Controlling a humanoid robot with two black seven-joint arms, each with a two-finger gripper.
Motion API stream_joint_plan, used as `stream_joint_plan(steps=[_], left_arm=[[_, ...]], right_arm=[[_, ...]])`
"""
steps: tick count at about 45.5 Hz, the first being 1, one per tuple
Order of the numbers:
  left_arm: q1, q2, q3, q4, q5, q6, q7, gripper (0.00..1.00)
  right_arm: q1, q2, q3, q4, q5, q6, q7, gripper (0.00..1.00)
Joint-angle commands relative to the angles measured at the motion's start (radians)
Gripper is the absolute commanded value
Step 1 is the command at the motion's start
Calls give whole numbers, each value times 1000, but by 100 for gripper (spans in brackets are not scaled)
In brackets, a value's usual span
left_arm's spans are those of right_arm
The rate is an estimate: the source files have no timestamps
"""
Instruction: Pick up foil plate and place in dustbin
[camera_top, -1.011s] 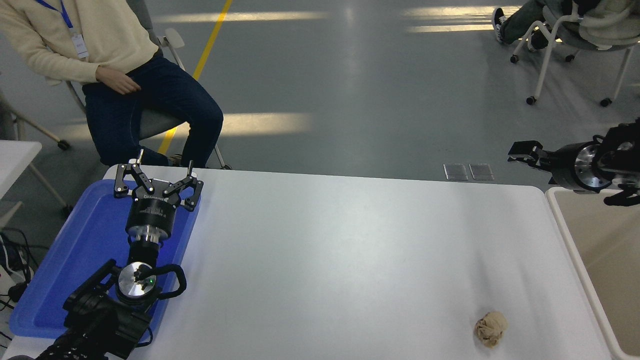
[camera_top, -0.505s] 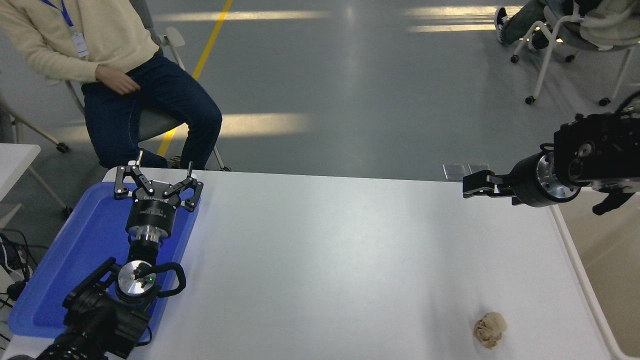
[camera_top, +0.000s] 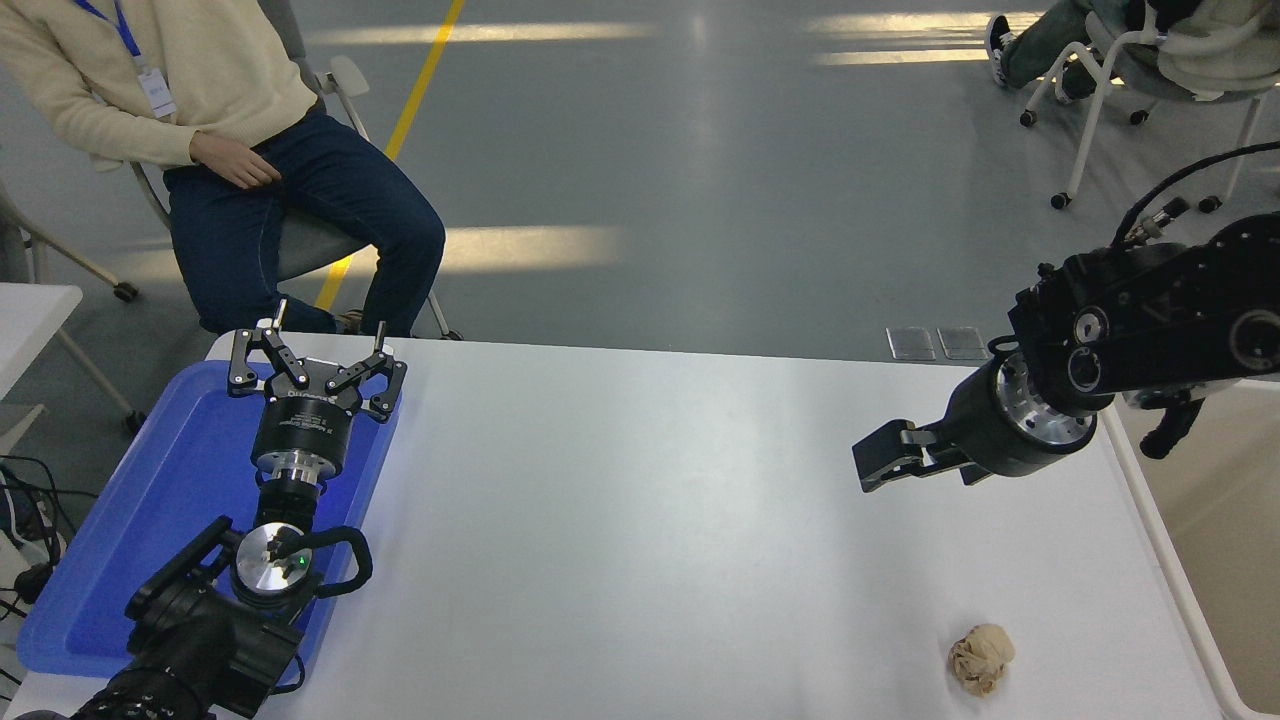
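White table (camera_top: 640, 520) lies bare beneath right pincer (camera_top: 880, 465), seemingly closed, near dustbin (camera_top: 1170, 570) rim.

Only a paper ball (camera_top: 981, 656) interrupts the bare white table (camera_top: 640, 520) beside the right gripper (camera_top: 880, 466).

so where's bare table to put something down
The wide white stretch between the blue tray and the right hand is bare. Front right holds only a paper ball. The left hand crowds the tray.
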Motion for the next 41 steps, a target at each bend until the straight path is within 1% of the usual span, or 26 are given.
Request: stream_joint_plan(steps=[1,6,13,17,20,27,41], left_arm=[[0,0,0,-1,1,0,1,100],[0,0,0,0,1,0,1,100],[0,0,0,0,1,0,1,100],[0,0,0,-1,1,0,1,100],[0,0,0,-1,1,0,1,100],[0,0,0,0,1,0,1,100],[0,0,0,0,1,0,1,100]], right_arm=[[2,69,2,-50,65,44,-8,100],[-7,100,-20,-97,66,55,-10,100],[-3,104,-57,-93,63,127,-11,100],[5,94,-74,-76,71,164,-8,100],[8,65,-74,-64,95,199,-5,100],[20,15,-67,-41,120,215,-2,100],[26,5,-59,-27,118,216,3,100]])
